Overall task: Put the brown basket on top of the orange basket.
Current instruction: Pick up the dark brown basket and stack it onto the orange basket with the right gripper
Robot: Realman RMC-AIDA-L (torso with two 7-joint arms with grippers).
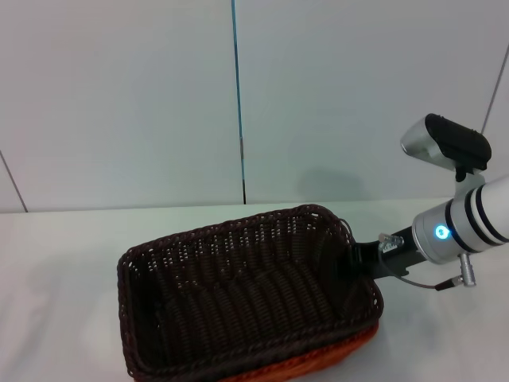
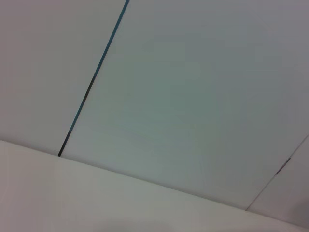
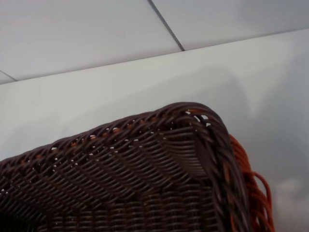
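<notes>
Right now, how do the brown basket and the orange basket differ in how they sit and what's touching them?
The brown basket sits on top, nested in the orange basket, which shows only as a strip of rim underneath. The brown basket's inside is fully visible; the orange basket's is covered. The right gripper is at the brown basket's right rim, not at the orange one. Both are rectangular woven baskets with braided rims.
</notes>
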